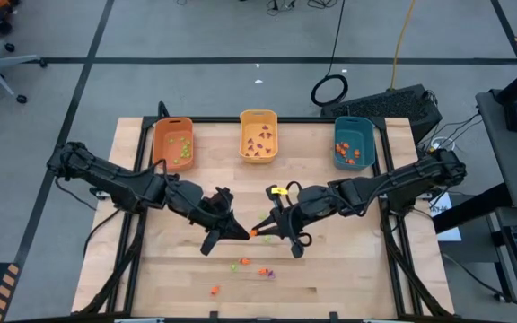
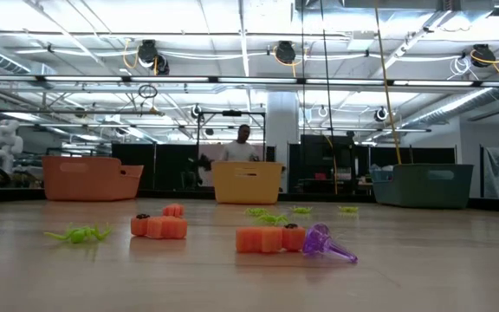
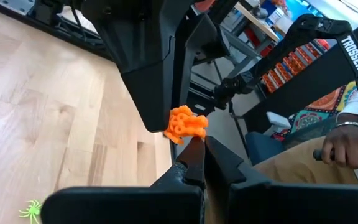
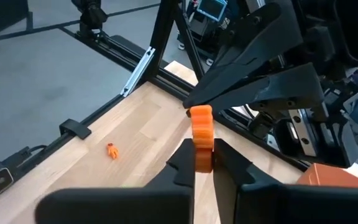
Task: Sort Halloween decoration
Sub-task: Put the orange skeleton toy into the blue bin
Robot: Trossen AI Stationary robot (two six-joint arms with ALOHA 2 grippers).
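1. Both claws meet mid-surface, tip to tip, at one orange trinket (image 1: 255,232).
2. Right claw (image 4: 202,152): fingers closed on the orange trinket (image 4: 201,134); right wrist view shows it pinched between the two fingers, standing up above them.
3. Left claw (image 3: 194,146): fingers pressed together, tips touching the same orange trinket (image 3: 186,124) from the opposite side. Can't tell whether it actually grips the piece or only touches it.
4. The piece is off the wooden surface (image 1: 348,278), held in the air between the two arms.
5. Loose decoration on the near part of the surface: a green piece (image 1: 234,266), orange pieces (image 1: 245,261) (image 1: 214,290) and a purple one (image 1: 270,274).
6. Low view: green spider (image 2: 81,233), orange blocks (image 2: 158,225) (image 2: 268,238), purple trinket (image 2: 326,243) touching the nearer orange block, more green bits (image 2: 271,216) further back.
7. Three bins along the far edge: orange bin (image 1: 173,144) holds green pieces, yellow bin (image 1: 258,136) holds purple ones, teal bin (image 1: 354,144) holds orange ones.
8. A person (image 2: 243,145) is in the room behind the yellow bin; a hand (image 3: 347,144) shows in the left wrist view.
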